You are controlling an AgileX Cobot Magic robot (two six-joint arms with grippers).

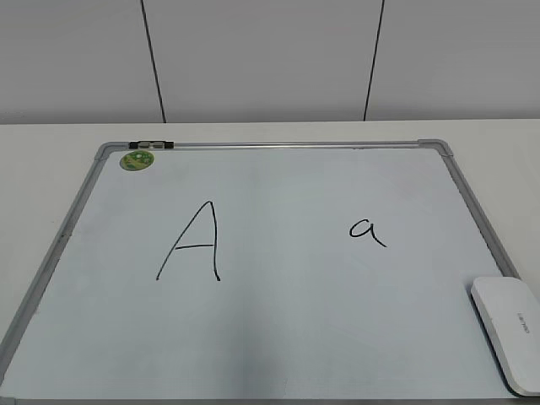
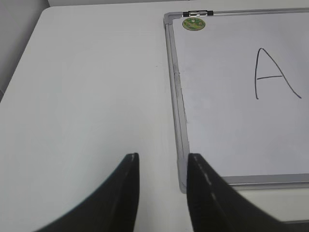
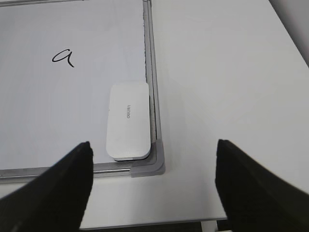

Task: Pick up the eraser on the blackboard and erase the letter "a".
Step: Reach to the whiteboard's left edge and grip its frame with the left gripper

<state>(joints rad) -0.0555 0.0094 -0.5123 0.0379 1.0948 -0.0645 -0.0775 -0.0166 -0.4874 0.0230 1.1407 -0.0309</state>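
Observation:
The blackboard [image 1: 278,337] is a white board with a silver frame, lying flat on the table. The small letter "a" [image 1: 368,231] is on its right half; it also shows in the right wrist view [image 3: 63,57]. The white eraser [image 1: 509,330] lies in the board's near right corner, also seen in the right wrist view [image 3: 128,121]. My right gripper [image 3: 153,166] is open wide, above the table just short of that corner. My left gripper [image 2: 162,162] is open and empty over the board's near left corner [image 2: 182,183]. Neither gripper shows in the exterior view.
A large capital "A" [image 1: 193,242] is on the board's left half. A round green magnet [image 1: 136,159] and a small clip [image 1: 150,145] sit at the far left corner. The table's near edge [image 3: 159,222] is just below the right gripper.

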